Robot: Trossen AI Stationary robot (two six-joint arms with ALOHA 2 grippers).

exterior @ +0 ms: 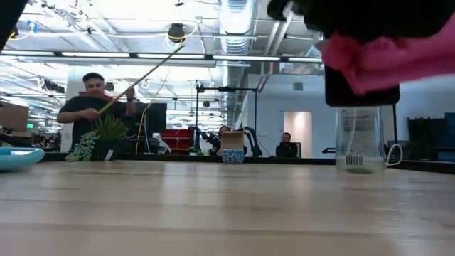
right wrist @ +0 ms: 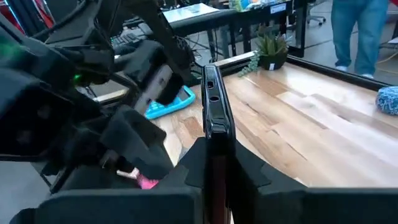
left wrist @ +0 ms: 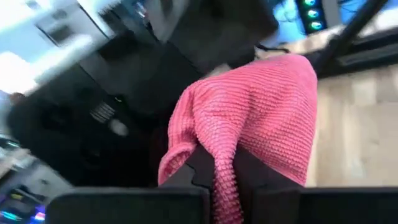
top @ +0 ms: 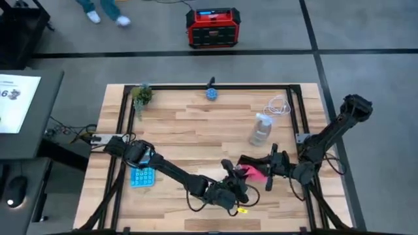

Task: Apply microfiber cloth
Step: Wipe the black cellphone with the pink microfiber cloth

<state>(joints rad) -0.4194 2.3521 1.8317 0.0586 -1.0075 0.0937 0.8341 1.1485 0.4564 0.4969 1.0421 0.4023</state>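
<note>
The pink-red microfiber cloth (left wrist: pixel 261 112) is bunched up in the air near the table's front right, with my left gripper (top: pixel 236 186) shut on it. It lies against a black phone (right wrist: pixel 212 106), which stands on edge with my right gripper (top: pixel 269 171) shut on it. In the low view the cloth (exterior: pixel 384 57) and the phone (exterior: pixel 362 96) hang well above the tabletop. Where cloth and phone meet is hidden by the cloth itself. My left gripper pinches a gathered fold of the cloth (left wrist: pixel 225 174) between its two fingers, several layers thick. The rest of the cloth bulges out beyond the fingertips, lifted clear of the table. My right gripper pinches the phone's two flat faces at its near end (right wrist: pixel 214 155). The phone stands on its short edge, reaches out beyond the fingers, and is clear of the table.
A light-blue calculator (top: pixel 142 176) lies at the front left under my left arm. A clear bottle (top: pixel 261 127) and a white cable (top: pixel 277 106) are at the right, with a blue ball (top: pixel 211 93) and a small plant (top: pixel 141 95) along the far edge. Bare wood fills the middle.
</note>
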